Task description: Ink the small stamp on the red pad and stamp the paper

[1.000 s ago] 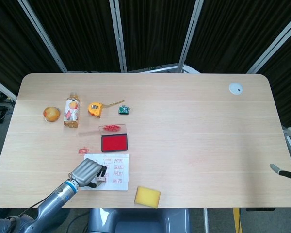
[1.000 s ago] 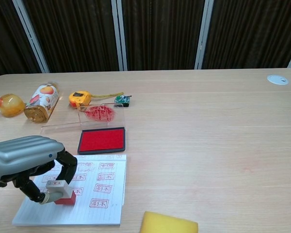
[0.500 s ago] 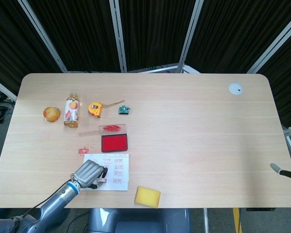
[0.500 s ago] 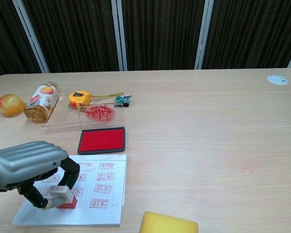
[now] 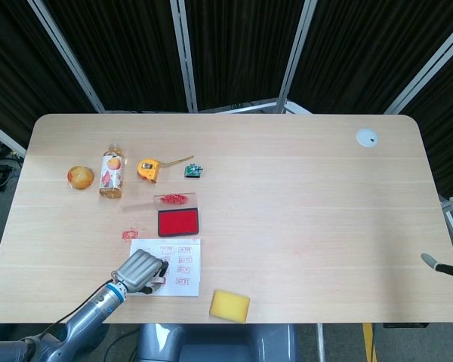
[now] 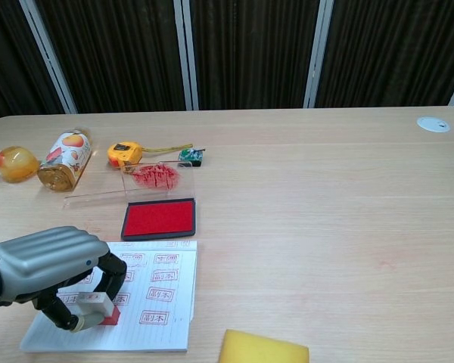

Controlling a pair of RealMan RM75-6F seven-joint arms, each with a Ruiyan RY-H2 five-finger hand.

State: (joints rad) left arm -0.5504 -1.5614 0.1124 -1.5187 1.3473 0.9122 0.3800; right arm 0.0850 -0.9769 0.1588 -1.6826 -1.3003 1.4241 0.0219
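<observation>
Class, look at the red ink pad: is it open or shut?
Open. The red ink pad shows its bare red surface, and its clear lid stands tilted open at its back edge.

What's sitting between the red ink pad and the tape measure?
A clear lid smeared with red ink, between red pad and tape measure, clearest in chest view.

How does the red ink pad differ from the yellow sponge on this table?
The ink pad is red in a dark frame; the sponge is plain yellow. The ink pad lies just beyond the paper, nearly touching its far edge; the sponge lies at the table's near edge, right of the paper. The sponge looks thicker, the ink pad flatter. Both are rectangular and untouched.
</observation>
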